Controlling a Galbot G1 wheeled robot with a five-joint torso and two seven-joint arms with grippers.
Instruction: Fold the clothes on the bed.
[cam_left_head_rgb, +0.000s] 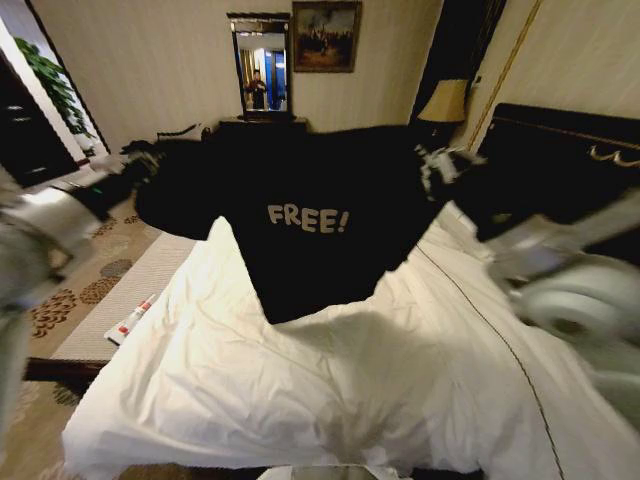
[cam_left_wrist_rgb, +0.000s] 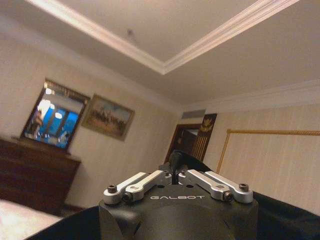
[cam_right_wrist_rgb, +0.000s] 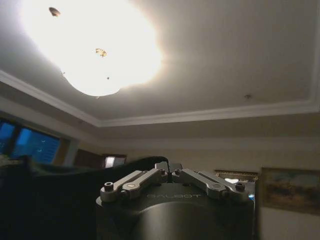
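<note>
Both end effectors, left and right, pinch shut on the T-shirt shoulders, held spread above the bed; hem hangs clear of duvet.

Our 3 cameras
Head looks down across the bed; both wrists tilt ceilingward, sharing the painting.

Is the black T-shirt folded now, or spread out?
Spread out: the T-shirt hangs wide above the bed, stretched between the left gripper and right gripper.

dim warm room | ceiling lamp glare | arms motion-blurred
</note>
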